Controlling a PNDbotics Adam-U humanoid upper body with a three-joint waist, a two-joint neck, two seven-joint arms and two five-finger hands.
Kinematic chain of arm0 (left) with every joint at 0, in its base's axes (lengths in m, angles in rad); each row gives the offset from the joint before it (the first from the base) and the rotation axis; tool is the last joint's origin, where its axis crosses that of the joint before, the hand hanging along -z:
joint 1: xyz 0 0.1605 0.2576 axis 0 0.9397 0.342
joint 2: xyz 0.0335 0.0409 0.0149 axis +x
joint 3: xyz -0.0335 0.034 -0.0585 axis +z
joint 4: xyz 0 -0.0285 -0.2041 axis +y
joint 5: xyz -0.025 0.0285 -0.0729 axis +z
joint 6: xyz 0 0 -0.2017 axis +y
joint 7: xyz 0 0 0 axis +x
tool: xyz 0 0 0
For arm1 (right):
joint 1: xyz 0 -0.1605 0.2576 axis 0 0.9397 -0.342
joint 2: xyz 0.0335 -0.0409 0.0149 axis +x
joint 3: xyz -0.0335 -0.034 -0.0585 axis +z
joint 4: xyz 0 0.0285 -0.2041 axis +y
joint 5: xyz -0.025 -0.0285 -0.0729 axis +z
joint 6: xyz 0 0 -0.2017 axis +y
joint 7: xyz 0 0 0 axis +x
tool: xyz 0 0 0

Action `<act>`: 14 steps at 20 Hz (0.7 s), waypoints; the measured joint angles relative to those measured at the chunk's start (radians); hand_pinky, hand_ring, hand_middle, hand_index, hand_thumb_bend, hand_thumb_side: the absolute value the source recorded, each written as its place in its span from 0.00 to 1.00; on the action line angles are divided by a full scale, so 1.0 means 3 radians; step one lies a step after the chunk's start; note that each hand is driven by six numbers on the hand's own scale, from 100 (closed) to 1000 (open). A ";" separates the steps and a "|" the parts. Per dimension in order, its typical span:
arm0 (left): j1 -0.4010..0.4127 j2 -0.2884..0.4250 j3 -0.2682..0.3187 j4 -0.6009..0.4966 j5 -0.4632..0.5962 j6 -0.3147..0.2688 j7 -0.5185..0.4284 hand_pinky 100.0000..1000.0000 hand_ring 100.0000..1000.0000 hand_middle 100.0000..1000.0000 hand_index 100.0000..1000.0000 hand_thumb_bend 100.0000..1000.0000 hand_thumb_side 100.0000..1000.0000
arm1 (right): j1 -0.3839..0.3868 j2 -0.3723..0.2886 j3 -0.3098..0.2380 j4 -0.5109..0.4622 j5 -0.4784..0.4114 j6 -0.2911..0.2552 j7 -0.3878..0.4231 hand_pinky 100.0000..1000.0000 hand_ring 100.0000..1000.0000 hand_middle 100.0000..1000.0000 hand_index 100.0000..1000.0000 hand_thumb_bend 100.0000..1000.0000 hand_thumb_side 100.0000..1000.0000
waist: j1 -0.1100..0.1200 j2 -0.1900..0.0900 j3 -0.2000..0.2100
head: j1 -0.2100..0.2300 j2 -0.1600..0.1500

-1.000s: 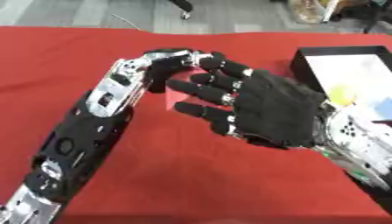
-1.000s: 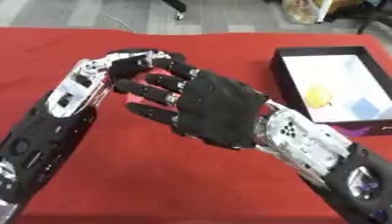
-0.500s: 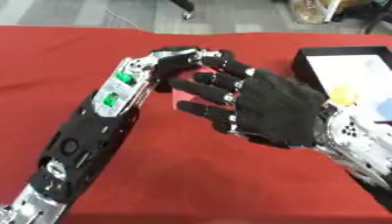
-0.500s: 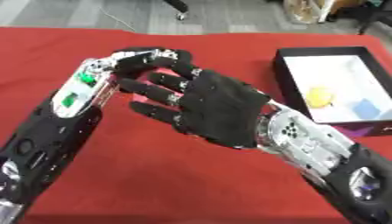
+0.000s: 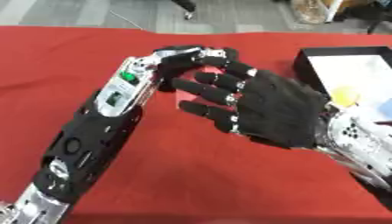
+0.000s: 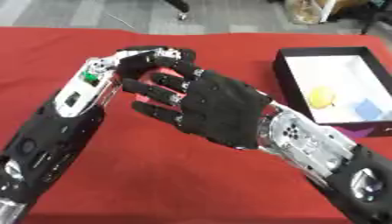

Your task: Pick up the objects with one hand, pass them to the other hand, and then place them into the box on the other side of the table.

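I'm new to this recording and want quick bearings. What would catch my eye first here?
First, the two black robot hands meeting mid-table over the red tablecloth: the right hand, back to the camera, spreads its fingers toward the left hand, whose fingers curl against them. Whether anything sits between them cannot be seen. At the right edge, a black box with white interior holds a yellow round object and a small blue square piece.

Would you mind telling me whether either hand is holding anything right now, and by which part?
It cannot be told. The left hand and right hand meet mid-table, fingers interleaved, hiding whatever may sit between them; no held object shows clearly.
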State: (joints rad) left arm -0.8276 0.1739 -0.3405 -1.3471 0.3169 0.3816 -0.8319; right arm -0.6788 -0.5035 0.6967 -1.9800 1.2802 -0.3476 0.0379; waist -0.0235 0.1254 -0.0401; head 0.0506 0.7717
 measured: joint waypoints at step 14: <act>-0.0001 0.0000 -0.0094 -0.0084 0.0054 0.0044 0.0044 0.53 0.34 0.22 0.43 0.00 0.57 | -0.0002 -0.0049 0.0001 -0.0050 0.0062 0.0020 0.0029 0.92 0.81 1.00 0.90 0.10 0.00 | 0.0017 0.0000 0.0018 | -0.0056 0.0000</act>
State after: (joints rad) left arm -0.8279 0.1738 -0.3688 -1.3723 0.3332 0.3947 -0.8188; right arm -0.6794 -0.5182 0.6971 -1.9950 1.2988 -0.3415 0.0467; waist -0.0184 0.1254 -0.0346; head 0.0338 0.7717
